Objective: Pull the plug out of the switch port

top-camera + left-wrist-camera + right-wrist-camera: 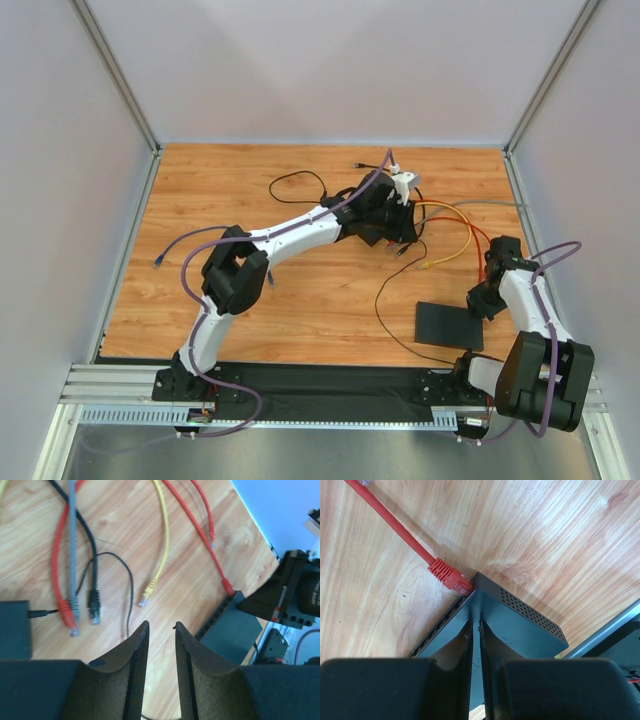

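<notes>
Switch lies flat on counter, near-right part. Long axis roughly left-right, socket edge turned to far side, toward loose cables. One red plug seated in end socket at switch corner. Right hand over switch top, fingers almost clenched, nothing between them. Left hand released, empty. Five loose ends: red end, second red end, grey plug, black plug, yellow plug. One power adapter beside them.

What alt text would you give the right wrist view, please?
A red plug sits in the corner port of a black switch on a wooden table. The right tool, almost shut and empty, hangs over the switch's top.
</notes>
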